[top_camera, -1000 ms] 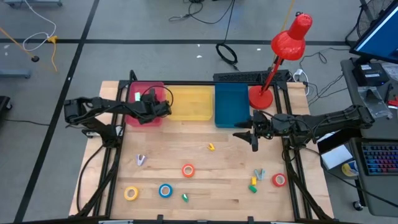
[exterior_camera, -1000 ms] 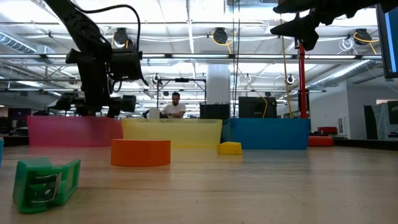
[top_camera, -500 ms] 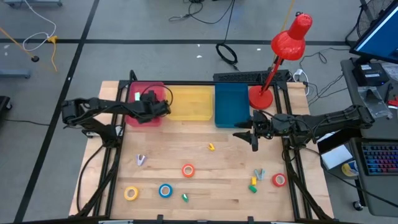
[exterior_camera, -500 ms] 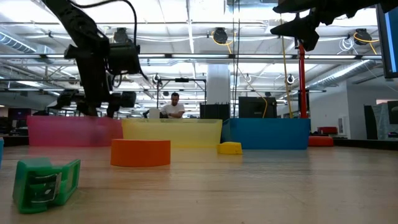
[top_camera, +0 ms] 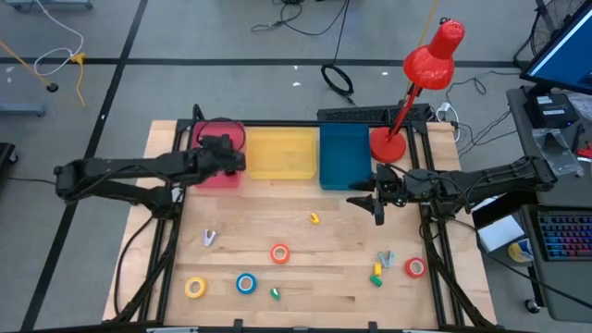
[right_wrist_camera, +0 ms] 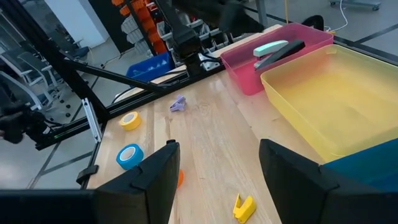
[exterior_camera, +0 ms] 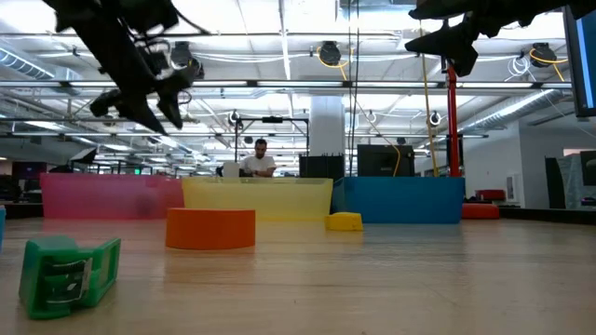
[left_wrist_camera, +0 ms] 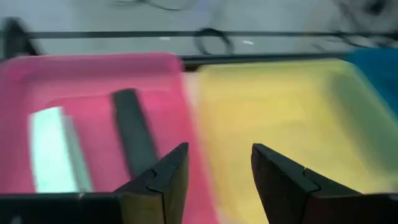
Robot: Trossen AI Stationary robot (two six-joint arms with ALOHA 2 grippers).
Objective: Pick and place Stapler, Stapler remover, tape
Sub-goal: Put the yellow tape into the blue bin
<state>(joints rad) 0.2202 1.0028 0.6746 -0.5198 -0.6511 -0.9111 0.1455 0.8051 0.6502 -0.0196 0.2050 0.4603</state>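
- We see a pale wooden table (top_camera: pixel 305 236) of smooth, matt planks.
- We see a pink bin (right_wrist_camera: pixel 249 65), a yellow bin (right_wrist_camera: pixel 336 106) and a blue bin (top_camera: pixel 344 155) of translucent, smooth plastic.
- We see a glossy red desk lamp (top_camera: pixel 430 57).
- We see matt dark left gripper fingers (left_wrist_camera: pixel 165 180).

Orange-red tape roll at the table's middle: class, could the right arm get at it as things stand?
Probably yes: the orange-red tape roll lies alone on bare wood, and the right gripper hovers nearby, jaws open and empty.

Pink bin (top_camera: pixel 218 176), yellow bin (top_camera: pixel 280 153) and blue bin (top_camera: pixel 343 157) line the pale wood surface (top_camera: pixel 277 222); tape rolls are yellow (top_camera: pixel 194 288), blue (top_camera: pixel 245 283), orange-red (top_camera: pixel 279 252) and red (top_camera: pixel 414 267).
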